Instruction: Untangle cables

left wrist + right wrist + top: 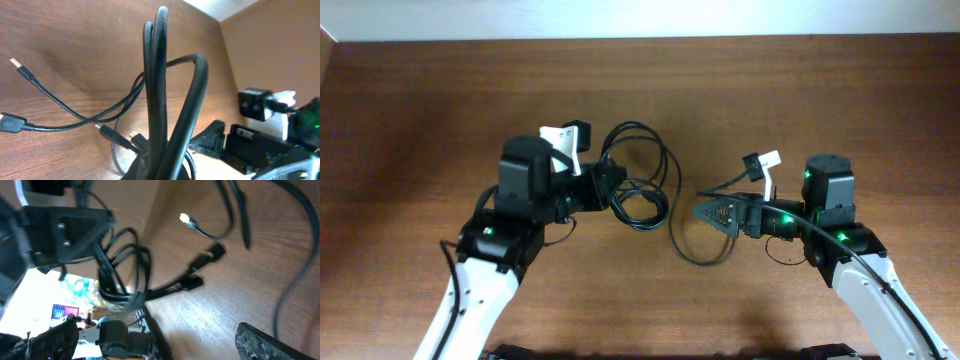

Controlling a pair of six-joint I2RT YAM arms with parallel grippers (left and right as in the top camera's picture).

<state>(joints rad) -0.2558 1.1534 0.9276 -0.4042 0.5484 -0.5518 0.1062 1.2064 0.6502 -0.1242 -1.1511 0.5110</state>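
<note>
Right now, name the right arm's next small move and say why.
Likely ease the right tool toward the plug ends hanging in the air ahead of it and pinch one strand. The left tool grips the looped cables, so pulling a free end should start separating them.

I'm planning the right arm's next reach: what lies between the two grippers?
In the overhead view, loose loops of the cables fill the stretch between the left gripper, which holds them, and the right gripper.
</note>
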